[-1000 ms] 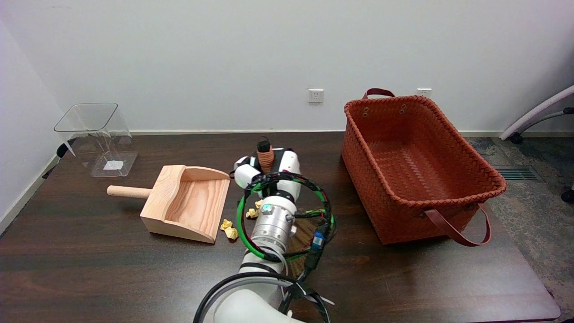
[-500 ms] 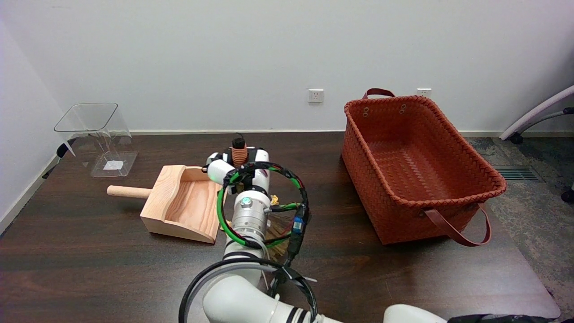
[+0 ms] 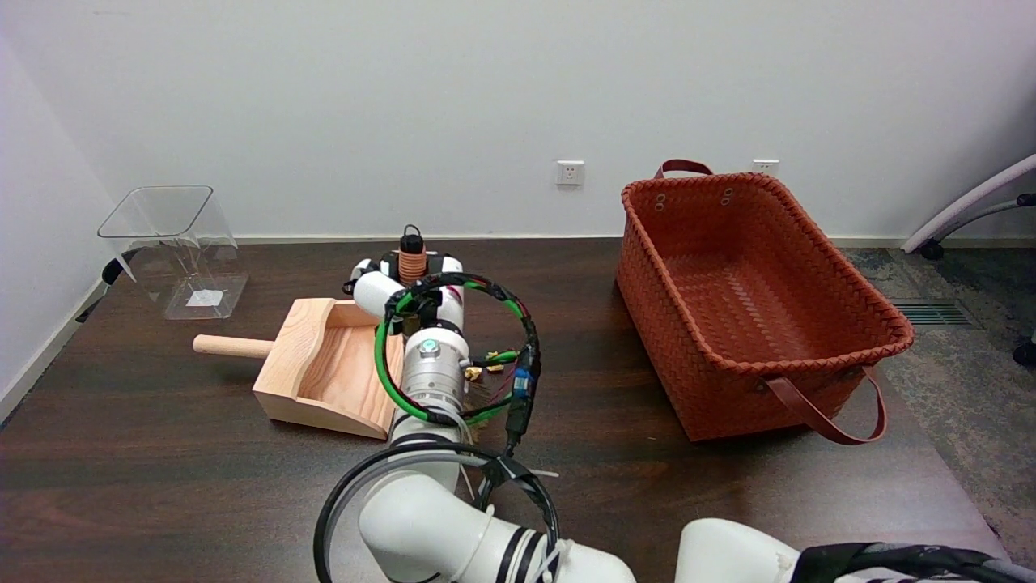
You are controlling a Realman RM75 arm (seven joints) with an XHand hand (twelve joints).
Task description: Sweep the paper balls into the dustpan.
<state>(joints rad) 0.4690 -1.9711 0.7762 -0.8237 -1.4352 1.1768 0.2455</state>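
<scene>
Brush at dustpan mouth, paper bits behind wrist

Table (image 3: pixel 162 453) dark wood, carries everything. Woven basket (image 3: pixel 753 300) red-brown, at right, well apart from the rest. Right arm (image 3: pixel 429 518) reaches in from bottom centre. Wooden dustpan (image 3: pixel 324 368) left of centre, handle pointing left, open mouth toward the arm. Clear plastic container (image 3: pixel 174 247) at far left. Right hand (image 3: pixel 409 287) wrapped around brush handle (image 3: pixel 412 261), upright, over dustpan's far right corner. Paper balls (image 3: pixel 477 371): small yellow scraps just right of the wrist, on the table, outside the dustpan.
</scene>
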